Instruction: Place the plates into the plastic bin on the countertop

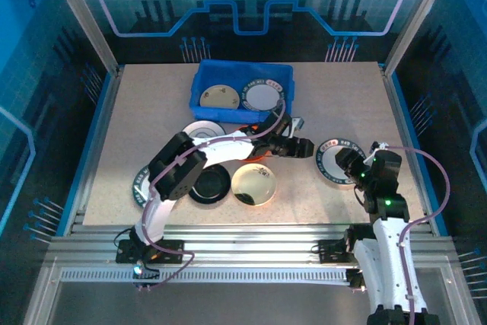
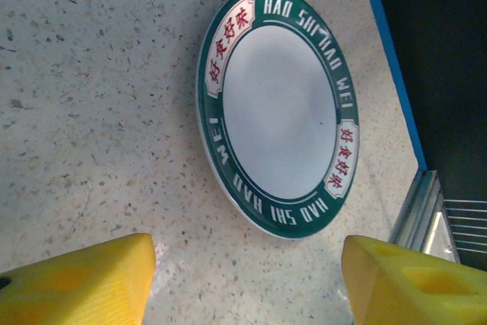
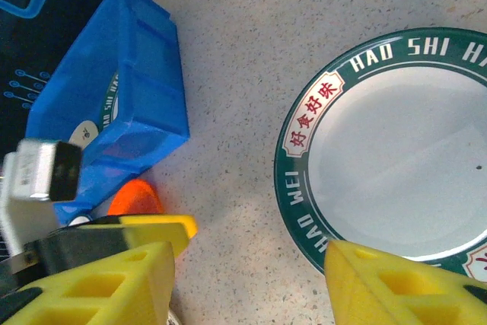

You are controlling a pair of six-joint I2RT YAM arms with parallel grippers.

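A white plate with a green lettered rim (image 1: 335, 159) lies on the countertop (image 1: 335, 104) at the right, between my two grippers. My left gripper (image 1: 302, 146) is just left of it, open, its yellow fingers (image 2: 84, 283) astride bare counter short of the plate (image 2: 278, 112). My right gripper (image 1: 348, 163) is open at the plate's near right side; one finger (image 3: 403, 287) overlaps the plate's rim (image 3: 304, 203). The blue plastic bin (image 1: 199, 81) at the back holds a beige plate (image 1: 219, 97) and a green-rimmed plate (image 1: 263, 95).
In front of the bin lie a grey-white plate (image 1: 202, 129), a black plate (image 1: 209, 185), a cream plate (image 1: 254, 185) and a dark-rimmed plate (image 1: 140, 185) half under the left arm. An orange plate (image 3: 135, 197) peeks beside the bin (image 3: 114, 104). Blue edges frame the counter.
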